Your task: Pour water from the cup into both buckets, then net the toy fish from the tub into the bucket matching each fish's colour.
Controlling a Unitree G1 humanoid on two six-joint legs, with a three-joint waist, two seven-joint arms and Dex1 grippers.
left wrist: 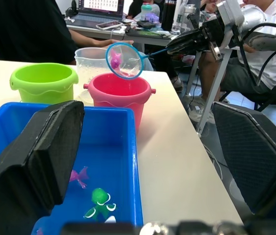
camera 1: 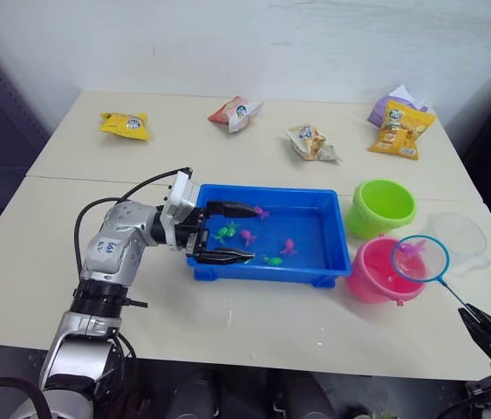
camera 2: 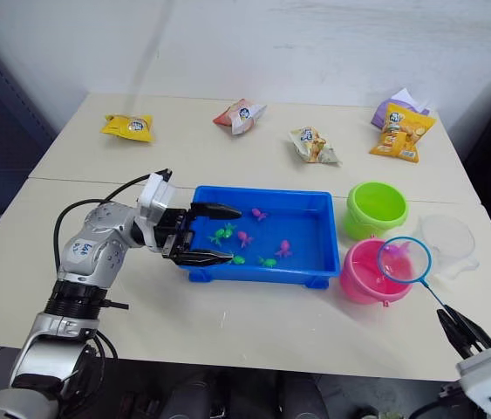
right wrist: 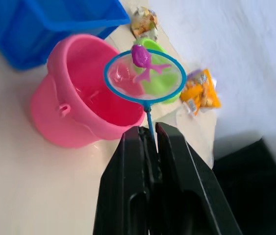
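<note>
The blue tub (camera 1: 336,229) sits mid-table with several green and pink toy fish (camera 1: 247,236) in its water. My left gripper (camera 1: 254,233) is open, one finger over the water and the other outside the tub's near wall. At the table's near right corner, my right gripper (right wrist: 147,131) is shut on the net's thin handle. The net's blue hoop (camera 1: 420,258) hangs over the pink bucket (camera 1: 369,278) with a pink fish (right wrist: 141,56) lying in it. The green bucket (camera 1: 385,207) stands just behind the pink one. The clear cup (camera 1: 463,236) stands to their right.
Several snack packets lie along the far side of the table: yellow (camera 1: 126,125), red and white (camera 1: 235,113), pale (camera 1: 311,142), orange (camera 1: 401,128). In the left wrist view, a person sits at a desk with a laptop (left wrist: 101,7) beyond the table.
</note>
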